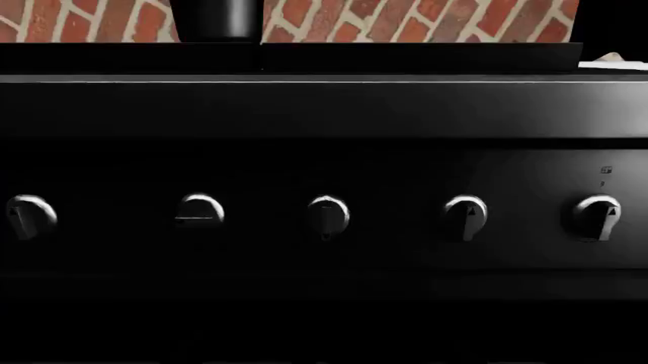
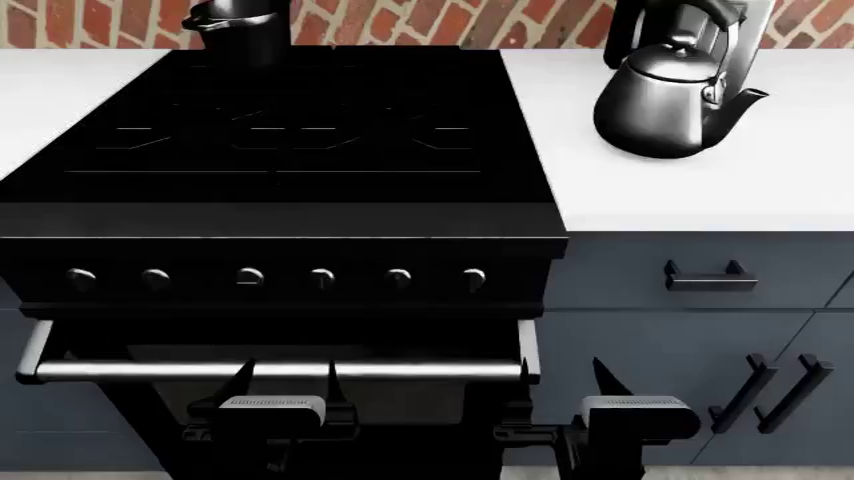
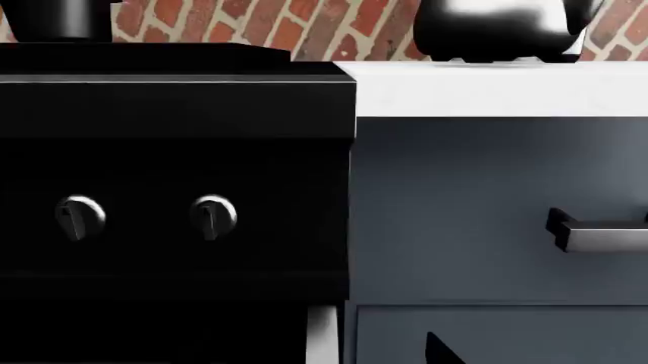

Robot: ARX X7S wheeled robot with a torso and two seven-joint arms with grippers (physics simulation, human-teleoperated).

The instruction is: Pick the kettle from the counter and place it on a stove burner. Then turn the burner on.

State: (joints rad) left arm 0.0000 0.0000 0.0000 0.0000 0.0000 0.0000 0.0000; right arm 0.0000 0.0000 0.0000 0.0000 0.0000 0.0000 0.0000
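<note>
The shiny dark-grey kettle stands upright on the white counter, to the right of the black stove; its underside also shows in the right wrist view as the kettle. A row of round knobs runs along the stove front, close up as knobs and knobs. Both grippers hang low in front of the oven door, far below the kettle. My left gripper is open and holds nothing. My right gripper looks open too; only one fingertip shows clearly.
A black pot sits on the stove's back left burner, seen as the pot. A silver bar handle crosses the oven door just above the grippers. Black cabinet handles stick out on the right. A brick wall stands behind.
</note>
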